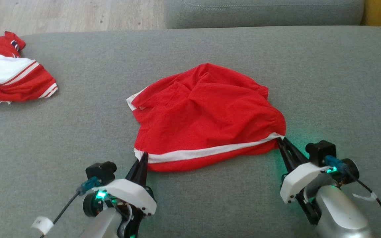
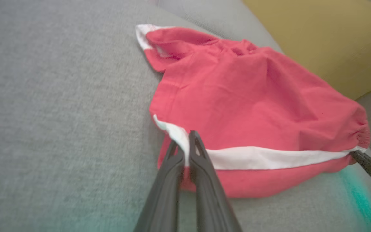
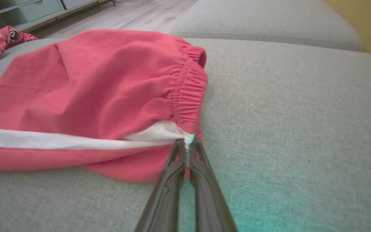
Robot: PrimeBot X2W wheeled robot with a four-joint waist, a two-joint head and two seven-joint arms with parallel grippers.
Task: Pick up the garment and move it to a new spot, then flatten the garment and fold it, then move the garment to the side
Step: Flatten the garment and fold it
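Head view — left claw (image 1: pixel 143 155) and right claw (image 1: pixel 279 140) each grip the red garment (image 1: pixel 207 112).

A home living room: grey fabric sofa (image 1: pixel 309 82), pale wood-look floor (image 1: pixel 78 13), low drawer unit (image 3: pixel 40 6) beyond.

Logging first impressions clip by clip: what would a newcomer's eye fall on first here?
The red shorts lie crumpled in the middle of the couch, with a white stripe along their near edge. The left hand and right hand are each shut on one end of that stripe. A second red-and-white garment sits at the far left.
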